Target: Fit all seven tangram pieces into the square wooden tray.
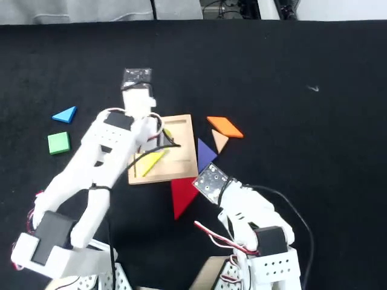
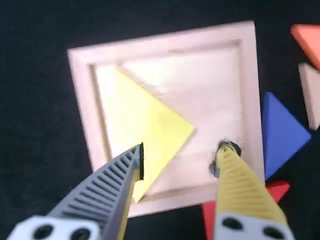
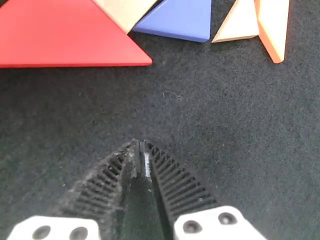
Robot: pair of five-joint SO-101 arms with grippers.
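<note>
The left gripper (image 2: 182, 156) is hovering, jaws apart, over the wooden tray (image 2: 165, 40) at centre frame, where a yellow triangle (image 2: 140, 125) is lying. The right gripper (image 3: 141, 147) is resting, jaws together, just right of the red triangle (image 3: 65, 35). A blue triangle (image 1: 205, 154), tan triangle (image 1: 219, 140) and orange parallelogram (image 1: 225, 127) are crowding the tray's right edge, while a green square (image 1: 58, 143) and light-blue triangle (image 1: 65, 114) are lying far left

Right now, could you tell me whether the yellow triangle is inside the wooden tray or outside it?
Inside. The yellow triangle lies within the raised rim of the wooden tray, one edge along a wall.
</note>
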